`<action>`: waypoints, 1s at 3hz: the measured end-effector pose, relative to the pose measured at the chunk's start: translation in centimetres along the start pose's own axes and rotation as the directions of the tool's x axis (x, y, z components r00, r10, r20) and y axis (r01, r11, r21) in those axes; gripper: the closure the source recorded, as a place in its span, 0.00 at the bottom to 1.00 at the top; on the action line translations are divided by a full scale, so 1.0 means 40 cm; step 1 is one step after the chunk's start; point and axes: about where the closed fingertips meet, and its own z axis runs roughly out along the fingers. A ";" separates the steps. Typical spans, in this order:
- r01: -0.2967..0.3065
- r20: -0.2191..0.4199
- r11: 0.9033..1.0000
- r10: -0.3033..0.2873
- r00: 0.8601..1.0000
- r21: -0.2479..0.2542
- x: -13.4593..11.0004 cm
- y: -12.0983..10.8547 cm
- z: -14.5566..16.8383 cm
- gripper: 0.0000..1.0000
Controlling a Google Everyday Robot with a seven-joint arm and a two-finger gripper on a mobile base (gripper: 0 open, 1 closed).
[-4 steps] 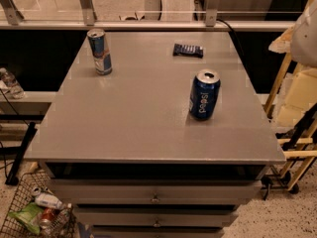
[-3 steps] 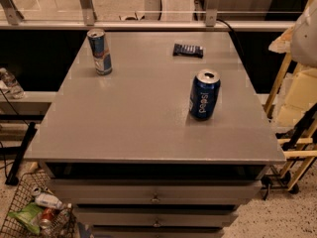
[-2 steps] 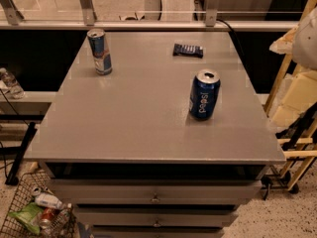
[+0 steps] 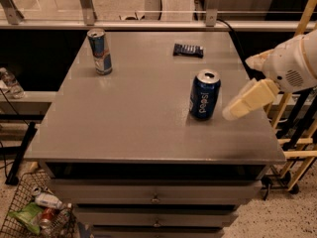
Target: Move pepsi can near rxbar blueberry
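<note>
I am only starting: my gripper (image 4: 237, 88) is hovering just right of the pepsi can (image 4: 204, 95), fingers (image 4: 245, 102) spread, holding nothing. The can is standing upright on the counter (image 4: 138, 118), well apart from the rxbar blueberry (image 4: 188, 49) lying near the far edge. Grasping and carrying are still to do.

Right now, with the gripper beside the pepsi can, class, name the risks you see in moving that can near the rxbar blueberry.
1. The gripper hangs just right of the upright pepsi can; a sideways nudge could tip it and send it rolling across the table.
2. The rxbar blueberry lies flat near the far edge; a can set down carelessly could land on it or shove it toward that edge.
</note>
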 end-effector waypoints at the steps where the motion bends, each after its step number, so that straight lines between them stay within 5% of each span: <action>1: -0.038 0.173 0.999 0.031 0.984 0.035 -0.064 -0.062 0.050 0.00; 2: -0.046 0.250 0.998 0.032 0.968 0.053 -0.106 -0.095 0.079 0.00; 3: -0.021 0.241 0.999 0.014 0.970 0.029 -0.136 -0.086 0.119 0.00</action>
